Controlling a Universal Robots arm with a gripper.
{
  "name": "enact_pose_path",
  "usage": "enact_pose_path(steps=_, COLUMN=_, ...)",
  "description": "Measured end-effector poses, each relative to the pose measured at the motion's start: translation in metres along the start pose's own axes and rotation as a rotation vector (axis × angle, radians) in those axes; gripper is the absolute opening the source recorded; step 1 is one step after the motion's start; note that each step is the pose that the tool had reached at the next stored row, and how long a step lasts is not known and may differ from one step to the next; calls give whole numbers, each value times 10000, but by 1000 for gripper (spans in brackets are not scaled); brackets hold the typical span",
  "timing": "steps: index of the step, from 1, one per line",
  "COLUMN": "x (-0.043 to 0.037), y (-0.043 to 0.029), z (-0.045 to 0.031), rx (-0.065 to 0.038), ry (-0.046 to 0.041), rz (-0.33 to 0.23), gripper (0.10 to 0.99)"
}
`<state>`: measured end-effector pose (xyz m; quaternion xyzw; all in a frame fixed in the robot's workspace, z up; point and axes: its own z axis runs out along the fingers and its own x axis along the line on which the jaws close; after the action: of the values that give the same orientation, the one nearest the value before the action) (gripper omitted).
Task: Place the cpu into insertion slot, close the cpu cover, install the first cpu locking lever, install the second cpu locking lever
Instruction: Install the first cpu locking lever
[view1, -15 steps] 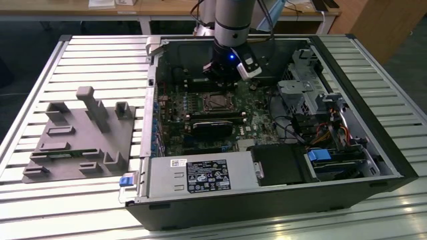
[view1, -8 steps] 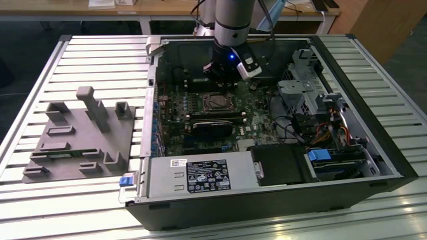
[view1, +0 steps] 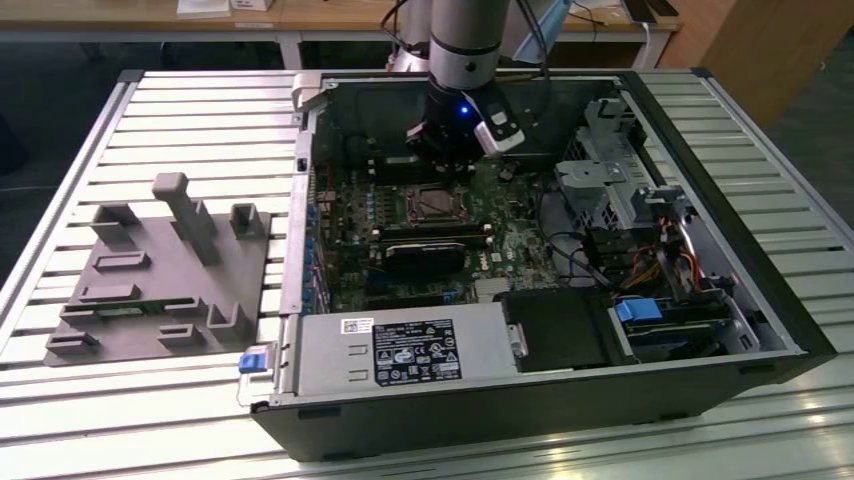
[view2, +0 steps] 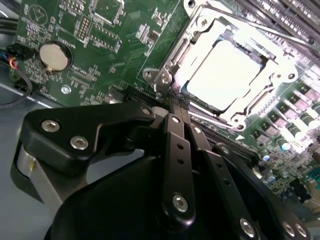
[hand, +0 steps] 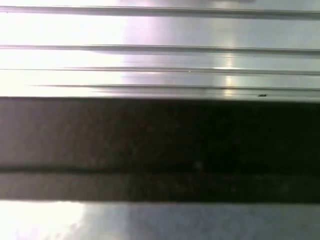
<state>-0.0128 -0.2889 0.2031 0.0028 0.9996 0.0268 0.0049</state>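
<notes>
- Step in hand, as I read it: lever stage. Cpu sits in the slot, pale face up. Cover looks down over it, framing the chip through its window.
- Gripper: fingers drawn together, nothing visible between them. In the second wrist view the tips sit right at the socket's near corner, by the hinge/screw end. Can't tell if they actually touch metal.
- In the exterior view the gripper hangs low inside the case, just beyond the slot's far edge.
- Lever: thin rod along the socket's far side. Can't tell if it's hooked under its catch or which of the two levers it is.
- What the job calls for, IMO: a small, precise push on a thin wire lever, down then sideways under its tab, w/o skidding onto the board.
- In the way: memory slots and a black block close on the slot's near side; caps and small parts crowd the socket; cables toward the exterior view's right, apart from the slot.
- Also around: coin cell on the board, PSU at the case front, grey fixture on the slatted counter, well apart.
</notes>
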Motion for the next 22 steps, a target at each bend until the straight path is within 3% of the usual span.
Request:
enact_pose_path(steps=10, x=1, y=28, z=42, rx=356, ry=6, rz=-4, gripper=106)
enact_pose_path(steps=19, x=-2, y=44, z=50, rx=334, ry=-11, rz=-4, gripper=106)
enact_pose_path(steps=22, x=-1, y=44, z=4, rx=354, ry=0, rz=-4, gripper=106)
